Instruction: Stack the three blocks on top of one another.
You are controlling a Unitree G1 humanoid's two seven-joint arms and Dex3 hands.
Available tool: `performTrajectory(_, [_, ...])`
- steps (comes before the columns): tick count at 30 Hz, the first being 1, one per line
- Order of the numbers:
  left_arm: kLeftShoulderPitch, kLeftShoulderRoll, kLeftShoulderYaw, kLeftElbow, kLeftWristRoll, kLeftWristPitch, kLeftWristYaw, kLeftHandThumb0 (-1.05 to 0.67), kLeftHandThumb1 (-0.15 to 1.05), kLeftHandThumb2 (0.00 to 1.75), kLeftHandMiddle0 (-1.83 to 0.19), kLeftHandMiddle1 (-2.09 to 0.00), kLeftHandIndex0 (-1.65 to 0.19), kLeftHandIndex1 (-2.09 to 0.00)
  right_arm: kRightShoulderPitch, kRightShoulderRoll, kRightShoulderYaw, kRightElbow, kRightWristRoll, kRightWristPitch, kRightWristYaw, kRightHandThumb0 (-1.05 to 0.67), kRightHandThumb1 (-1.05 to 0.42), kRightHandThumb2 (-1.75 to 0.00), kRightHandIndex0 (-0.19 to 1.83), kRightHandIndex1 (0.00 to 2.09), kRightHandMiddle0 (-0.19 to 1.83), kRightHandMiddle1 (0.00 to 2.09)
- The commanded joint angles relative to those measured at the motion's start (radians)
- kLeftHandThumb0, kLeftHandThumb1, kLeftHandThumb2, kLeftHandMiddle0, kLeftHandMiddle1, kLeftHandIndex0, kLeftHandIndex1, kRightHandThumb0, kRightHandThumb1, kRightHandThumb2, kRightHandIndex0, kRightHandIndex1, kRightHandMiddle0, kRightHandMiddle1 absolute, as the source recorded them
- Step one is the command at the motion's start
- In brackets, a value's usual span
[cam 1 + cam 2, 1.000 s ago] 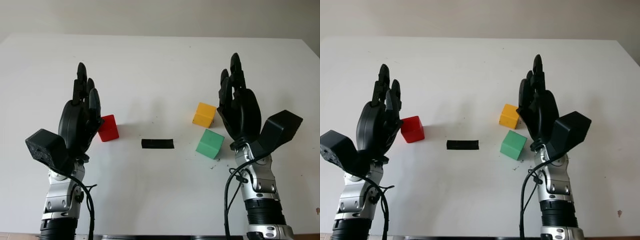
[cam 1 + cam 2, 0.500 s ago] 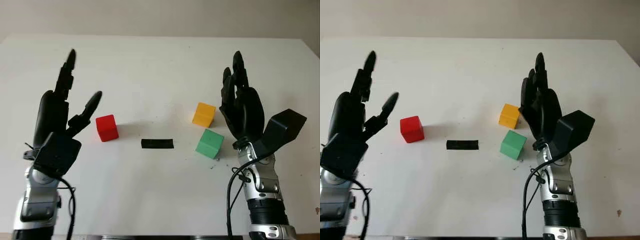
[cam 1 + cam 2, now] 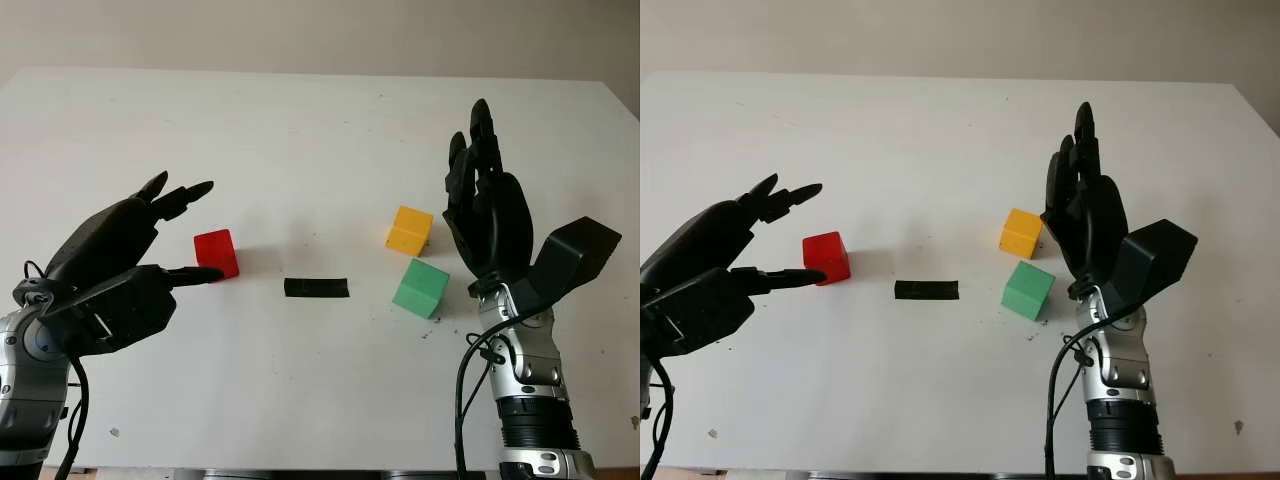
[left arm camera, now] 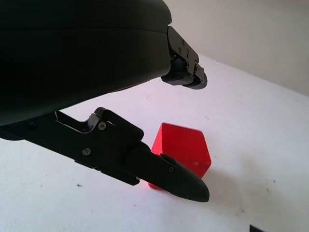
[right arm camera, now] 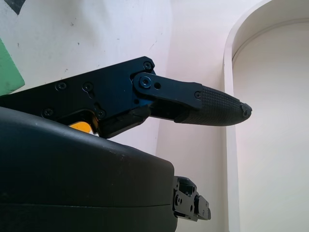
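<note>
A red block (image 3: pixel 216 252) sits on the white table left of centre. My left hand (image 3: pixel 180 232) is open and reaches toward it from the left, one finger above it and the thumb tip close to its near left edge; in the left wrist view the red block (image 4: pixel 182 149) lies partly hidden behind the thumb. An orange block (image 3: pixel 409 230) and a green block (image 3: pixel 420 287) stand close together right of centre. My right hand (image 3: pixel 482 190) is open, held upright just right of those two blocks.
A short black strip (image 3: pixel 316 288) lies flat on the table (image 3: pixel 300 140) between the red block and the green block. The table's far edge meets a pale wall.
My left hand has swung from upright down and forward toward the red block, fingers now pointing at it. The right hand has barely moved. The blocks stayed in place.
</note>
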Motion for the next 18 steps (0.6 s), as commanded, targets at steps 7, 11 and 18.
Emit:
performTrajectory(7, [-0.042, -0.006, -0.128, 0.093, 0.224, 0.004, 0.115, -0.65, 0.87, 0.06, 0.08, -0.05, -0.24, -0.05, -0.02, -0.013, -0.001, -0.018, -0.002, 0.012, -0.004, -0.74, -1.05, -0.64, -0.19, 0.0, -0.19, 0.0])
performTrajectory(11, [-0.064, -0.01, -0.163, 0.135, 0.282, 0.0, 0.157, -0.65, 0.88, 0.06, 0.07, -0.05, -0.27, -0.06, -0.02, -0.013, -0.001, -0.017, -0.002, 0.008, -0.004, -0.74, -1.05, -0.64, -0.19, 0.0, -0.19, 0.0])
performTrajectory(18, [-0.088, -0.003, -0.194, 0.192, 0.334, -0.032, 0.216, -0.61, 0.91, 0.06, 0.0, -0.07, -0.44, -0.15, -0.018, -0.012, 0.0, -0.02, -0.006, 0.008, -0.011, -0.74, -1.05, -0.64, -0.19, 0.0, -0.19, 0.0])
